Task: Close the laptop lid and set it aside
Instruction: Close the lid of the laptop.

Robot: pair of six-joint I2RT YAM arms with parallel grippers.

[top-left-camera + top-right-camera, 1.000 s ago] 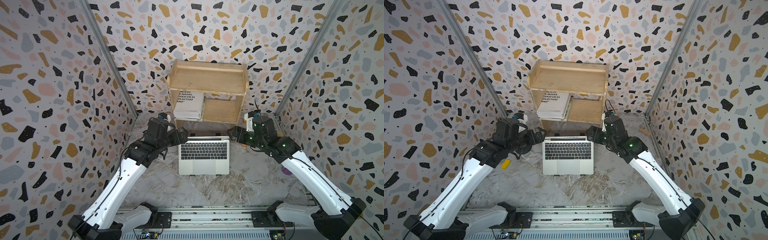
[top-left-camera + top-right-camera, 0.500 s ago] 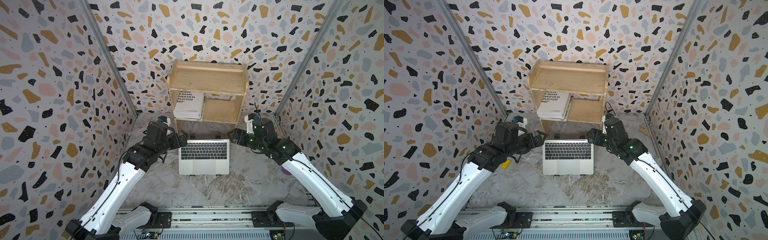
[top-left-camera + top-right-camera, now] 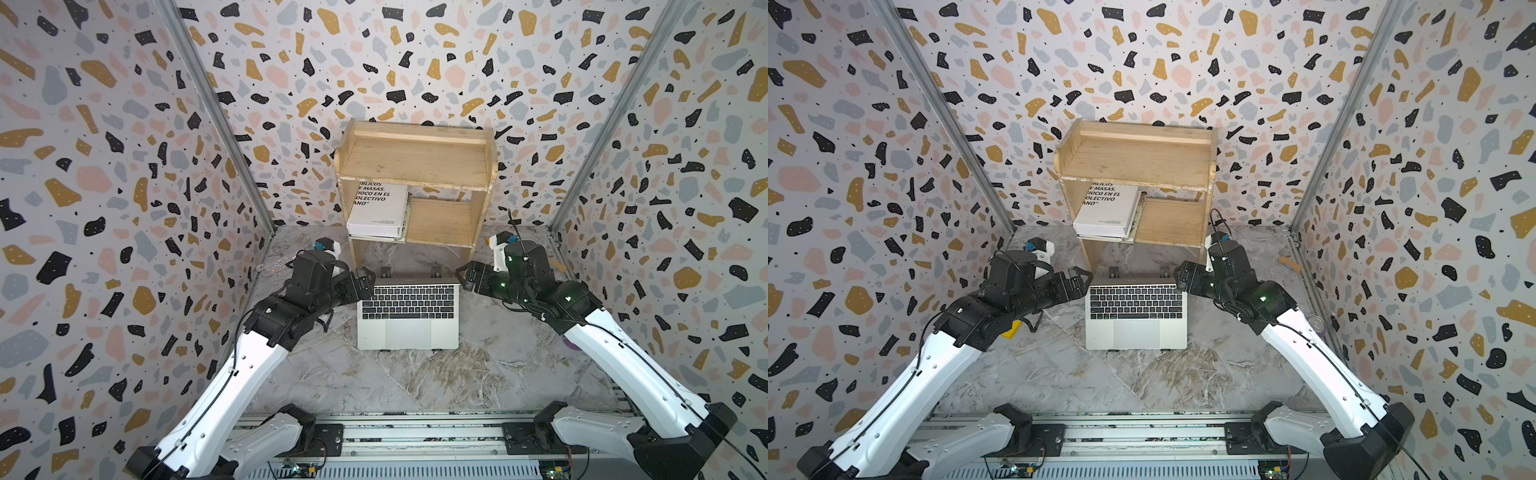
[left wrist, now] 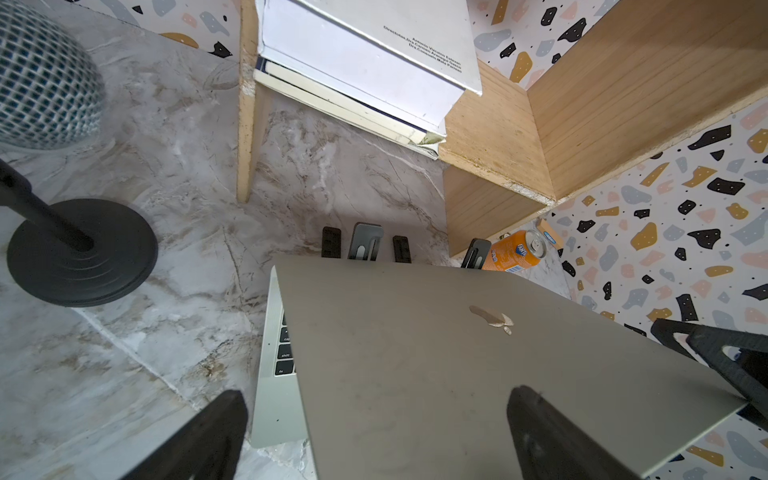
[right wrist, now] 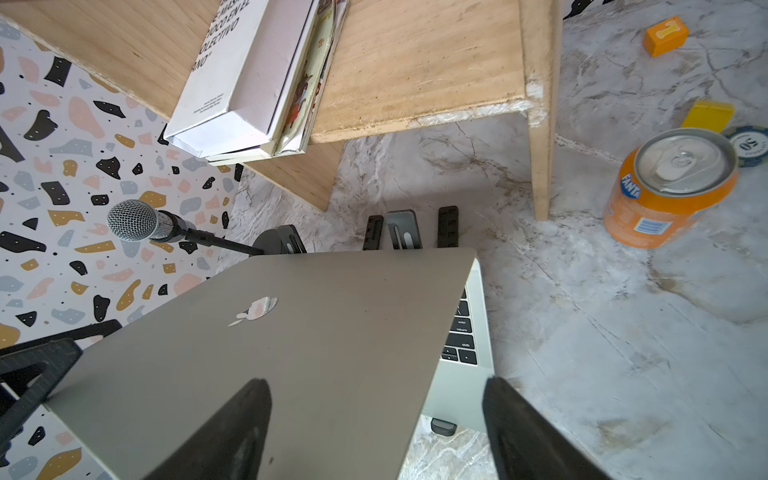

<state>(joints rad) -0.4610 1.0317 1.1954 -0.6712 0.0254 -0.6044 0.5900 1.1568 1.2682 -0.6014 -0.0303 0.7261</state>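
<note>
The silver-grey laptop (image 3: pixel 408 332) (image 3: pixel 1136 332) stands open at the table's middle, raised on a black stand. In both top views its lid (image 3: pixel 415 282) (image 3: pixel 1136 282) shows only as a thin edge behind the keyboard. The wrist views show the lid's (image 4: pixel 415 353) (image 5: pixel 324 340) outer face with the apple logo. My left gripper (image 3: pixel 366 281) (image 3: pixel 1081 280) (image 4: pixel 378 399) is open at the lid's upper left corner, with the lid's side edge between its fingers. My right gripper (image 3: pixel 467 277) (image 3: pixel 1183 277) (image 5: pixel 376 384) is open at the upper right corner in the same way.
A wooden shelf (image 3: pixel 415 166) with a white book (image 3: pixel 380 208) stands just behind the laptop. A microphone (image 4: pixel 41 75) on a round-based stand (image 4: pixel 79 249) is at back left. An orange Fanta can (image 5: pixel 669 187), yellow blocks (image 5: pixel 706 114) and a chip (image 5: pixel 750 143) lie at back right.
Both grippers have sunk slightly toward the lid's top corners. The laptop's base has not moved, but its lid has tipped toward the keyboard.
</note>
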